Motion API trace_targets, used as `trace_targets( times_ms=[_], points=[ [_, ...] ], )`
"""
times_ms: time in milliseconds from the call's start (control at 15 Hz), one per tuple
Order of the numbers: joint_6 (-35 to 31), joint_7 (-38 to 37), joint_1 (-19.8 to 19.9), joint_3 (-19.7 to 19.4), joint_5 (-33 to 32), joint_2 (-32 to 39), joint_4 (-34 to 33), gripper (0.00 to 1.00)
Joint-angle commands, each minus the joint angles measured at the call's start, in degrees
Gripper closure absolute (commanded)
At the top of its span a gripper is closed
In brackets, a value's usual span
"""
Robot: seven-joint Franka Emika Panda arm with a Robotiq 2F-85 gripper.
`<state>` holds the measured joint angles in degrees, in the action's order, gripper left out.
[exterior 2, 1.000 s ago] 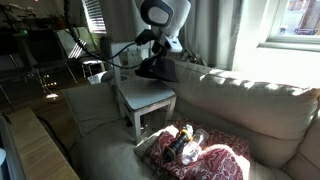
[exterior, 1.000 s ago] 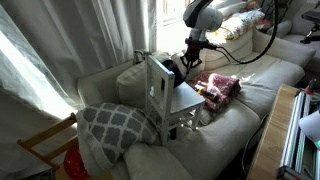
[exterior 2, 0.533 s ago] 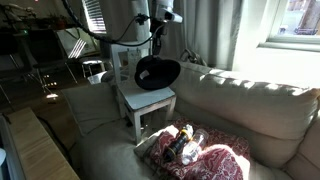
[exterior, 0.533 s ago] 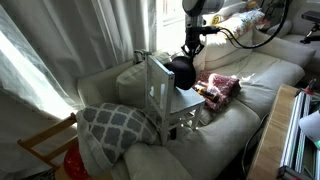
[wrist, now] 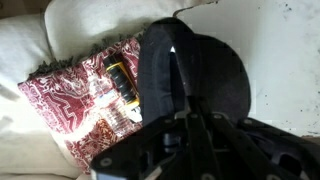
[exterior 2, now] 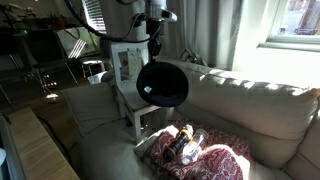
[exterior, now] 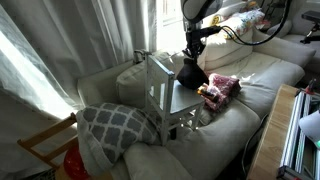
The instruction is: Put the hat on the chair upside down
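My gripper is shut on the rim of the black hat, which hangs below it above the front of the white chair's seat. In an exterior view the hat hangs on its side with its dark round opening facing the camera, in front of the chair. In the wrist view the hat fills the middle, pinched between the fingers, over the pale seat. The chair stands on the sofa with its slatted back upright.
A red-patterned cloth bundle with bottles lies on the sofa beside the chair; it also shows in an exterior view and the wrist view. A grey patterned cushion lies behind the chair. A tan wooden chair stands by the curtain.
The gripper has lifted the hat off the seat and swung it outward toward the chair's front; the hat has tipped onto its side and now hangs free.
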<state>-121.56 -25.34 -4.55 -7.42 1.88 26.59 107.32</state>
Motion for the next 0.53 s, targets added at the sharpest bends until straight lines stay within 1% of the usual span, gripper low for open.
trace_targets(
  times_ms=[0, 467],
  points=[
    [0.24, 0.61, 0.82, 0.97, -0.45, 0.05, -0.1, 0.97],
    [0.32, 1.87, 1.01, 1.33, -0.42, 0.11, -0.1, 0.97]
  ],
)
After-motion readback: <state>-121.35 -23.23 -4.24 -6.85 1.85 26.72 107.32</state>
